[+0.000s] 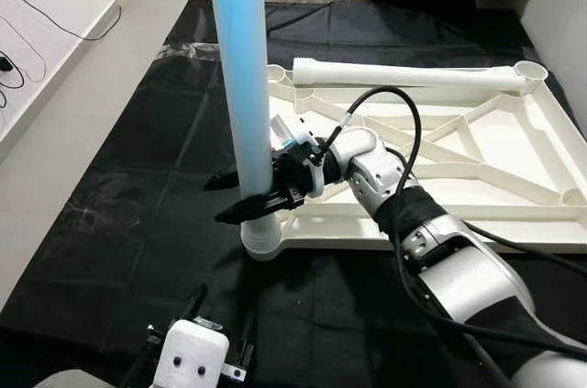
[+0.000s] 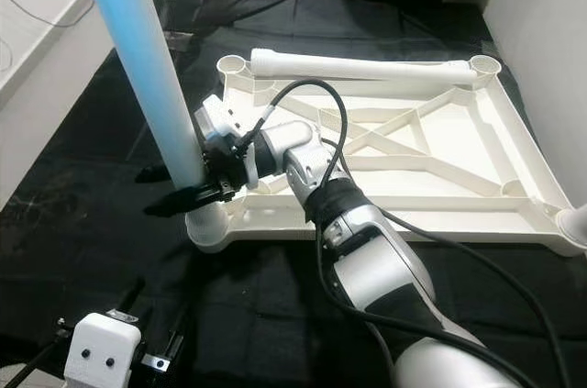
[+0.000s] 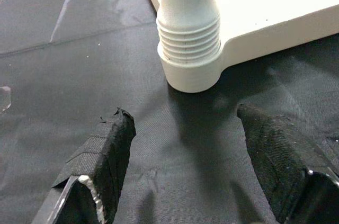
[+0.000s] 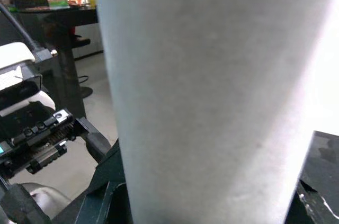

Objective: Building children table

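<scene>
Closest to the camera is the left end effector, hovering low over the black cloth with its fingers spread wide and nothing between them. Just ahead of it sits the corner socket of the white tabletop, which lies upside down on the cloth. A pale blue leg stands upright in that socket, threaded end seated. The right end effector pinches the leg just above the socket, one finger on each side. A second white leg lies along the tabletop's far edge. Plenty of open cloth left of the socket; beyond the cloth's left edge is bare floor.
</scene>
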`<state>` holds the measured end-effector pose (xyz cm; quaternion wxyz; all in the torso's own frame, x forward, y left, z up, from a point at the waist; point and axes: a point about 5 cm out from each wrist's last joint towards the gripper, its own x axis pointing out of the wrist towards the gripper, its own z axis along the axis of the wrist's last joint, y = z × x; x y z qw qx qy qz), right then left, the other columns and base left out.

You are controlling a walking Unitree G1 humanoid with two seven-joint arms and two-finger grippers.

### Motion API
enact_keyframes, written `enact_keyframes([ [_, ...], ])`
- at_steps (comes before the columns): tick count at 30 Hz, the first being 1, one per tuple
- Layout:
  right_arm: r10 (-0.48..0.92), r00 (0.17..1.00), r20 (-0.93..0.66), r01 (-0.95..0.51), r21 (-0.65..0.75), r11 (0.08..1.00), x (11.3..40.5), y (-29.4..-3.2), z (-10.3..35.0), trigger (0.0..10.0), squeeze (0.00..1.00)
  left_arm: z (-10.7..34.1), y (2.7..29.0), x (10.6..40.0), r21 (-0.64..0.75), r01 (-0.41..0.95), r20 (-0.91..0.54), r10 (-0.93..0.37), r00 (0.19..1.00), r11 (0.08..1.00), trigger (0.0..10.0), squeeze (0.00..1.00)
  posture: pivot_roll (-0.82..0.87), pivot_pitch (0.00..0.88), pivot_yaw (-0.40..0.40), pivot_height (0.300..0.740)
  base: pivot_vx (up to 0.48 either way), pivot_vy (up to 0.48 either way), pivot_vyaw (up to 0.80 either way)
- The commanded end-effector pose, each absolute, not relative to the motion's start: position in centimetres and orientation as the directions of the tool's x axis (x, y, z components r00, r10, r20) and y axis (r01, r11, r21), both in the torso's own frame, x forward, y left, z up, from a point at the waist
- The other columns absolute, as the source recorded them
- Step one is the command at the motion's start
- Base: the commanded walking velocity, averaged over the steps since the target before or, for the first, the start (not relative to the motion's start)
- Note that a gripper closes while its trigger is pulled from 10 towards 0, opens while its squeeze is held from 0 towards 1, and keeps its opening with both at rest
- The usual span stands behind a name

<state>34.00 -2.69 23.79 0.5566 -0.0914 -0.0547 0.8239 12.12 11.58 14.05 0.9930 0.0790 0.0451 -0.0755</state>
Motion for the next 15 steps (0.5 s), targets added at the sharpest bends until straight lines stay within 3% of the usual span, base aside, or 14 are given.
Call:
enact_keyframes([
  [1,0.944,-0.301,-0.136,-0.949,-0.050,-0.310,33.9,-3.2,19.6,10.0,0.00,13.9,11.6,12.1,0.157,0.166,-0.115,-0.149,0.982,0.973,10.0,0.00,0.15,0.230,-0.014,0.740,0.000,0.000,0.00],
  [3,0.973,-0.162,-0.164,-0.982,-0.066,-0.175,34.6,-3.4,19.3,10.0,0.00,14.0,11.8,12.5,0.166,0.163,-0.105,-0.147,0.984,0.973,10.0,0.00,0.15,0.228,-0.011,0.740,0.000,0.000,0.00],
  [4,0.973,-0.162,-0.164,-0.982,-0.066,-0.175,34.6,-3.4,19.3,10.0,0.00,14.0,11.8,12.5,0.166,0.163,-0.105,-0.147,0.984,0.973,10.0,0.00,0.15,0.228,-0.011,0.740,0.000,0.000,0.00],
  [8,0.977,0.122,-0.176,-0.991,-0.084,0.109,36.0,-4.2,19.1,10.0,0.00,14.1,12.2,13.1,0.179,0.150,-0.087,-0.136,0.987,0.972,10.0,0.00,0.14,0.227,-0.012,0.740,0.000,0.000,0.00],
  [9,0.977,0.122,-0.176,-0.991,-0.084,0.109,36.0,-4.2,19.1,10.0,0.00,14.1,12.2,13.1,0.179,0.150,-0.087,-0.136,0.987,0.972,10.0,0.00,0.14,0.227,-0.012,0.740,0.000,0.000,0.00],
  [10,0.961,0.208,-0.183,-0.978,-0.068,0.198,36.4,-4.7,18.9,10.0,0.00,14.1,12.2,13.2,0.181,0.147,-0.084,-0.133,0.987,0.972,10.0,0.00,0.13,0.223,-0.014,0.740,0.000,0.000,0.00],
  [12,0.957,0.223,-0.185,-0.975,-0.065,0.214,36.4,-4.8,18.9,10.0,0.00,14.0,12.2,13.2,0.181,0.146,-0.084,-0.133,0.988,0.972,10.0,0.00,0.13,0.223,-0.014,0.740,0.000,0.000,0.00],
  [13,0.911,0.381,-0.161,-0.925,-0.081,0.372,37.0,-5.4,18.7,10.0,0.00,14.0,12.3,13.4,0.184,0.145,-0.080,-0.133,0.988,0.972,10.0,0.00,0.13,0.222,-0.010,0.740,0.000,0.000,0.00],
  [14,0.911,0.381,-0.161,-0.925,-0.081,0.372,37.0,-5.4,18.7,10.0,0.00,14.0,12.3,13.4,0.184,0.145,-0.080,-0.133,0.988,0.972,10.0,0.00,0.13,0.222,-0.010,0.740,0.000,0.000,0.00],
  [15,0.867,0.476,-0.147,-0.879,-0.088,0.468,37.3,-5.8,18.6,10.0,0.00,14.0,12.4,13.5,0.185,0.145,-0.077,-0.133,0.988,0.972,10.0,0.00,0.12,0.221,-0.009,0.740,0.000,0.000,0.00],
])
